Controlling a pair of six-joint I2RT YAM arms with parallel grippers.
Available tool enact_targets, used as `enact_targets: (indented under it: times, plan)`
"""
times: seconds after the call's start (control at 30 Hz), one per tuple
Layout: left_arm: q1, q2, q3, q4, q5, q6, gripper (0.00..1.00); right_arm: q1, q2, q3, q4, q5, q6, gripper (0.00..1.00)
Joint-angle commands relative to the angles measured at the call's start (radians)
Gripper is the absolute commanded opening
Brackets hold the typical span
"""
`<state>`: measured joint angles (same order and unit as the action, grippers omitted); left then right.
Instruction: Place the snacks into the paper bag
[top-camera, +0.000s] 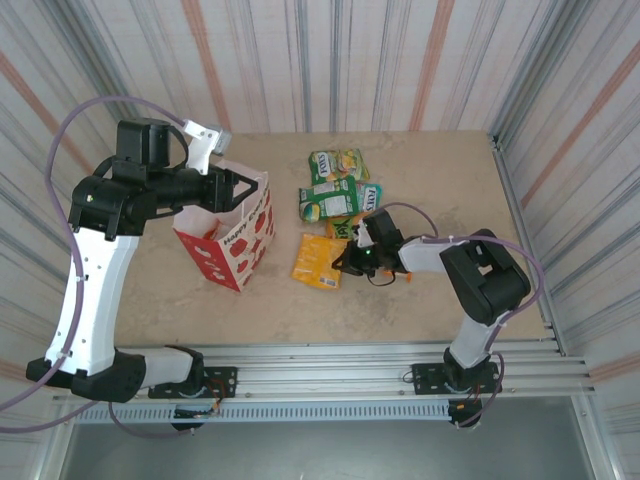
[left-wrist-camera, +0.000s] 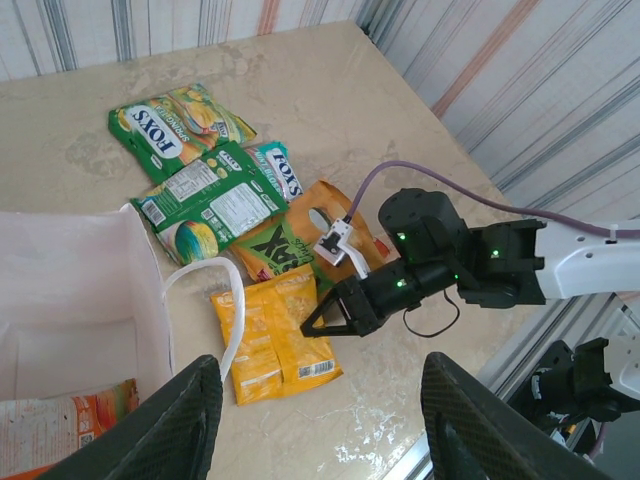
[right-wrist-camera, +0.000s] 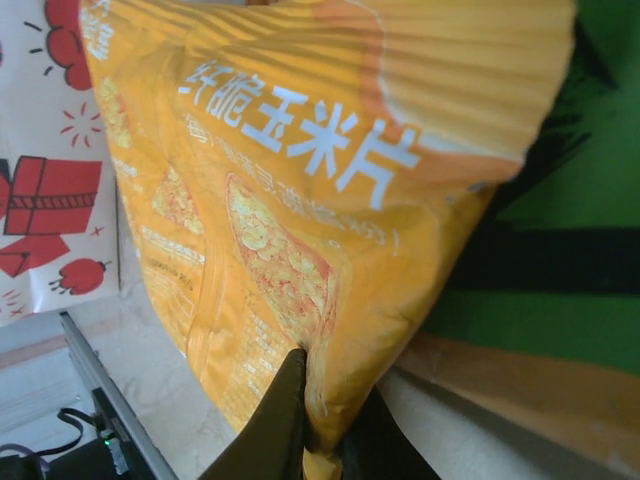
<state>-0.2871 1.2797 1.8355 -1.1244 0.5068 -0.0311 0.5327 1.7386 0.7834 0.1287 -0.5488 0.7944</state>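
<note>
Now | right pincer (right-wrist-camera: 318, 405) pinches edge of flat glossy orange snack packet (top-camera: 318, 260) on worktop (top-camera: 450, 180), beside upright red-and-white paper bag (top-camera: 245, 245) | left pincer (top-camera: 245, 187) half-spread at bag rim | advice: lift high, drop edge-first.

Free: table (top-camera: 450, 170) along the far edge, right side, near strip, and a narrow lane between paper bag (top-camera: 235, 245) and orange packet (top-camera: 318, 258). Obstacles: upright bag at left, left claw (top-camera: 240, 188) over its mouth; snack pile (top-camera: 335, 195) centre-far; right arm (top-camera: 440, 255) low across near right.
</note>
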Motion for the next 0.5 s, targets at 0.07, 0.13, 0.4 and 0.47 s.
enact_targets:
  times: [0.07,0.13,0.4,0.47]
  plan:
    - [0.008,-0.016,-0.002,0.023,0.077,0.018,0.57,0.004,-0.162,-0.013,-0.087,0.047,-0.106,0.02]
    - [0.008,-0.019,-0.007,0.036,0.091,0.017,0.57,0.003,-0.234,-0.008,-0.129,0.066,-0.150,0.00]
    - [0.008,-0.047,-0.063,0.088,0.190,0.072,0.58,-0.022,-0.503,0.041,-0.223,0.049,-0.298,0.00]
    - [0.008,-0.057,-0.086,0.109,0.207,0.077,0.60,-0.039,-0.555,0.058,-0.230,0.031,-0.314,0.00]
